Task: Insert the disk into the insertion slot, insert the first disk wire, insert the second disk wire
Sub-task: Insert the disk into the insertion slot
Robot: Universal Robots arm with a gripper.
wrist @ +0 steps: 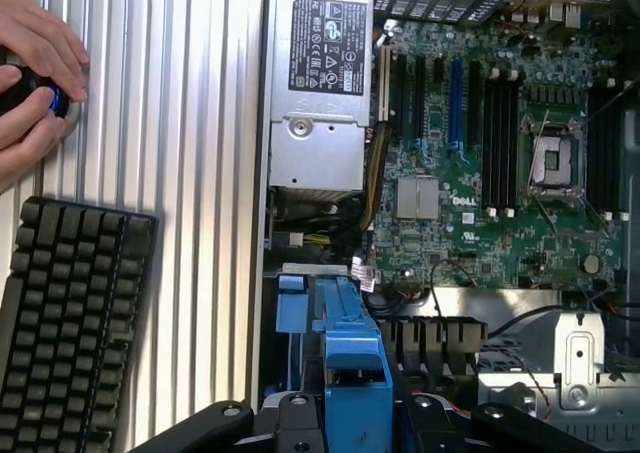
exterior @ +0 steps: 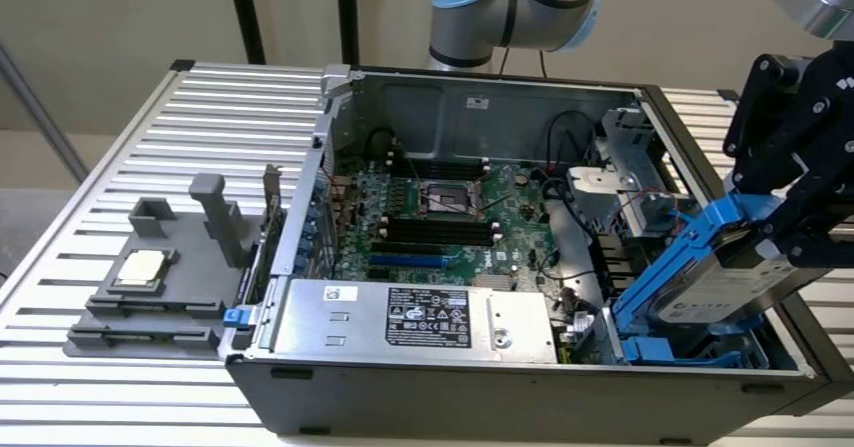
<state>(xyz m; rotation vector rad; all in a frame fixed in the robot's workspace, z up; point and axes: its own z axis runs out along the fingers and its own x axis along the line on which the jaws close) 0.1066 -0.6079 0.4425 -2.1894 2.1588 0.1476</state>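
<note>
My gripper (exterior: 781, 242) is shut on the disk (exterior: 727, 287), a silver drive with a white label in a bright blue carrier. The disk hangs tilted, its lower end dipping into the front corner of the open computer case on the exterior view's right. Under it sits the insertion slot (exterior: 667, 352), a cage with blue plastic tabs. In the wrist view the blue carrier (wrist: 355, 363) sits between my black fingers (wrist: 290, 413), above the slot (wrist: 290, 308). Thin red and black cables (exterior: 650, 207) lie beside the cage; I cannot tell which are the disk wires.
The silver power-supply box (exterior: 414, 317) and the green motherboard (exterior: 454, 217) lie inside the case. A grey fixture (exterior: 147, 277) stands on the ribbed table. A black keyboard (wrist: 70, 323) lies beside the case, and a person's hands (wrist: 35, 83) rest on a small black device.
</note>
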